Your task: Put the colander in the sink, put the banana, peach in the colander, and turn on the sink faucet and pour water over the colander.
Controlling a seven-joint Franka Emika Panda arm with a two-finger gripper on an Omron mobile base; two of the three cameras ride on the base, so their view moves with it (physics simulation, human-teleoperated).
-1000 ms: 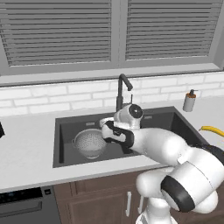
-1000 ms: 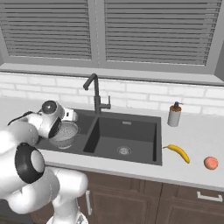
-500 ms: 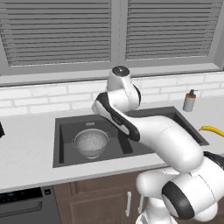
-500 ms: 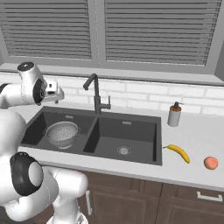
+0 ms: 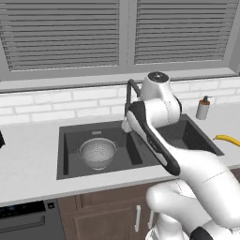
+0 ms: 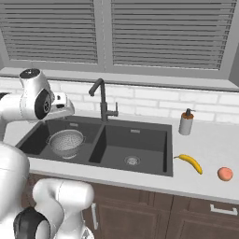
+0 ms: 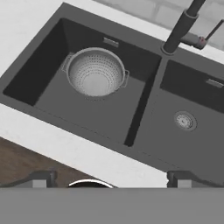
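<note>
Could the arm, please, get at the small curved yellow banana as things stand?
Probably yes: the small curved yellow banana lies alone on the pale counter, apart from the round orange-pink peach, nothing on top, and the tool is open.

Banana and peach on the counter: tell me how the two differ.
The banana is long, curved and yellow; the peach is round and orange-pink. The banana lies nearer the sink, just past its right rim; the peach sits farther right, close to the counter's front edge. Both rest on the counter, apart from each other, neither yet in the colander.

- Looking like a home kitchen: dark double sink (image 6: 135,140) sitting in a white counter (image 6: 205,184)
- Window blinds (image 6: 163,32) hanging right behind the sink, wood cabinets (image 6: 140,214) sitting below it
</note>
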